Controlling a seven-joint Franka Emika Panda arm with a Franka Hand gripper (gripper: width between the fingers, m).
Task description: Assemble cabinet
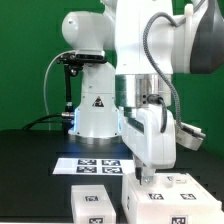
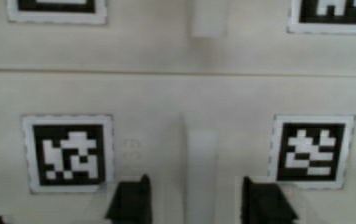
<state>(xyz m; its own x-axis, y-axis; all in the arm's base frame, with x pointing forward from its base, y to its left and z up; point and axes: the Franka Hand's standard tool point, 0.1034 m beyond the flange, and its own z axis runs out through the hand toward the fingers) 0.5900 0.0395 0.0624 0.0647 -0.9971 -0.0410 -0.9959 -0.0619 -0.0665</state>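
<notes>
The cabinet shows as white tagged parts at the bottom of the exterior view: a large boxy part [image 1: 165, 197] under my arm and a smaller white piece [image 1: 91, 205] to its left in that view. My gripper [image 1: 147, 177] is down at the large part's top. In the wrist view the white panel [image 2: 175, 95] fills the frame, with black-and-white tags [image 2: 68, 150] on either side. A narrow raised white ridge [image 2: 191, 150] runs between my two dark fingertips [image 2: 134, 200]. My gripper [image 2: 196, 202] is only slightly open, with gaps between the ridge and each finger.
The marker board [image 1: 92, 165] lies flat on the black table behind the cabinet parts. The robot's white base [image 1: 95, 110] stands at the back, and a black stand [image 1: 68, 85] is to its left in the exterior view.
</notes>
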